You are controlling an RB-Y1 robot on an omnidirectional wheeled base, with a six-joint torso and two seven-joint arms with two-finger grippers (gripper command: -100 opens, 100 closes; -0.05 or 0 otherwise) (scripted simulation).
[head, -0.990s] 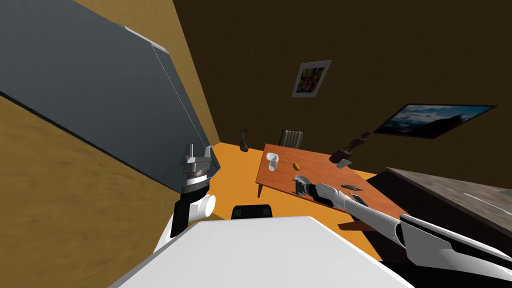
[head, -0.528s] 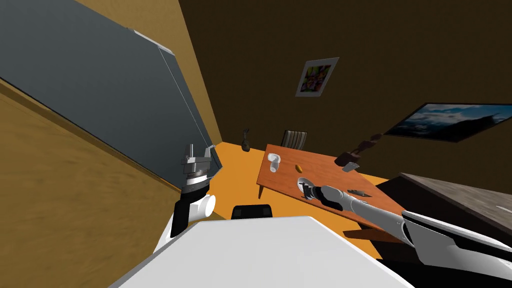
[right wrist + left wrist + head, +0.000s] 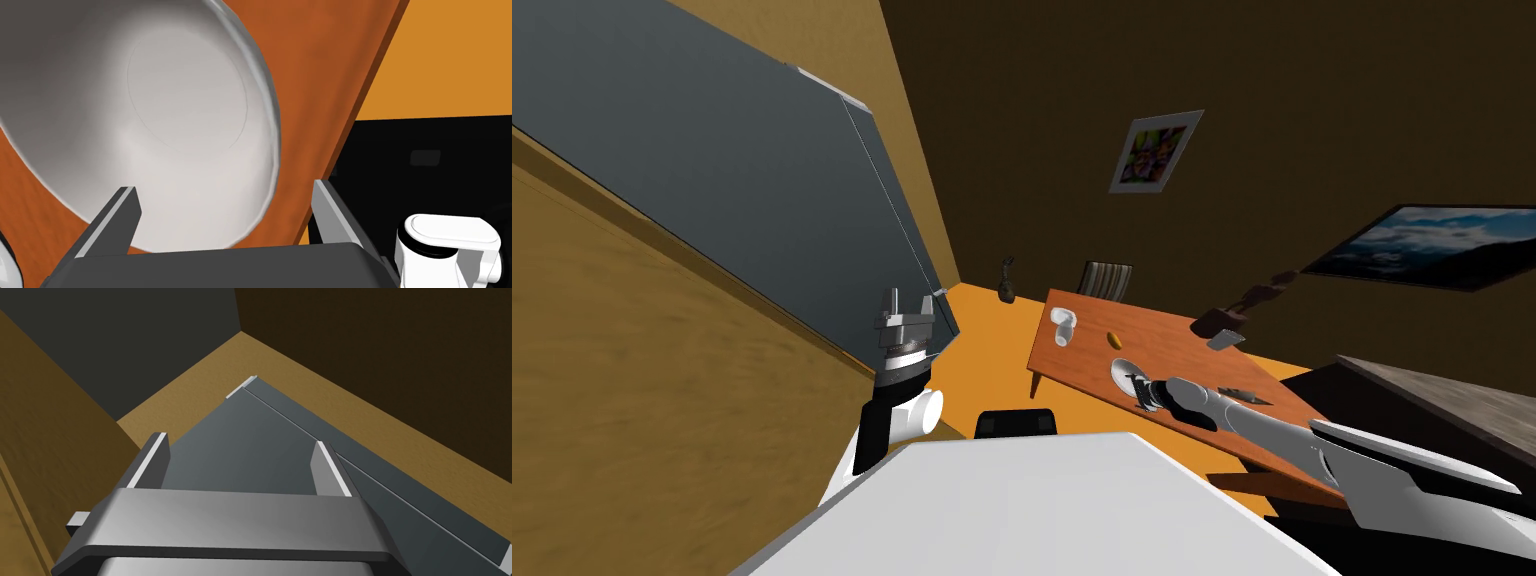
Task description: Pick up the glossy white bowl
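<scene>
Bowl (image 3: 165,125), white and glossy, stands on the orange-brown table (image 3: 1172,340), close to the table's edge on my side. Its inside shows as a smooth white hollow. A small white cup (image 3: 1061,325) is on the same table, well apart from the bowl. The right arm stretches forward over the table, and the right gripper (image 3: 225,189) hangs just at the bowl's near rim, its fingers wide apart and holding nothing. The left arm is raised at my left side, and the left gripper (image 3: 240,439) has its fingers apart too
</scene>
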